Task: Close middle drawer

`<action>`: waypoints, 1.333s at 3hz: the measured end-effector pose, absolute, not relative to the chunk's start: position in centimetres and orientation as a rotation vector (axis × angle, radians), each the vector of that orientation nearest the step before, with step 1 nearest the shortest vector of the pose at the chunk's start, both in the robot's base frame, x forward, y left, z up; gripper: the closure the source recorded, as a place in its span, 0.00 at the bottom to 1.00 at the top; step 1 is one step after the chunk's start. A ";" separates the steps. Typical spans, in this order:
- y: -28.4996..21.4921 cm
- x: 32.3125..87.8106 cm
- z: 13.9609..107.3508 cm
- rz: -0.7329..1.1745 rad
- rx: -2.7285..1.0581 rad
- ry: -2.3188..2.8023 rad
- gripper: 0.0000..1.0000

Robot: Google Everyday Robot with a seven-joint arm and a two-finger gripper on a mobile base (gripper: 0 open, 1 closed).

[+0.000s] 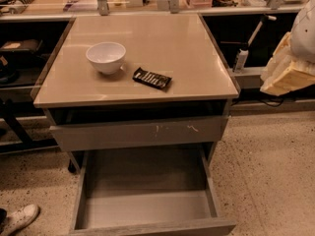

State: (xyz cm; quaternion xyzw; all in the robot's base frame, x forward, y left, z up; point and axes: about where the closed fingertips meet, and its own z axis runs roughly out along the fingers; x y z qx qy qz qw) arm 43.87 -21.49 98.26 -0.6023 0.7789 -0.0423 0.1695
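The middle drawer (147,208) is pulled far out at the bottom of the cabinet. It is wide, shallow and grey wood-grain, with a smooth empty floor and a plain front edge (157,228) near the frame's bottom. Above it sits the taller grey drawer front with pale scratch marks (140,132), which is nearly flush. My gripper (288,75), cream-coloured below the white arm, hangs at the right edge of the view. It is higher than the tabletop, well right of and above the open drawer, and touches nothing.
On the beige cabinet top (197,58) stand a white bowl (106,57) and a dark snack packet (152,78). Dark shelving runs behind on both sides. A white shoe (19,218) is on the speckled floor at the lower left.
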 end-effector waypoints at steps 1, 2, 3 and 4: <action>-21.5 43.9 98.3 -0.120 -1.712 2.214 0.88; -21.5 43.9 98.3 -0.122 -1.711 2.213 1.00; -21.5 43.9 98.3 -0.121 -1.711 2.213 1.00; -21.8 43.1 96.3 -0.084 -1.696 2.261 1.00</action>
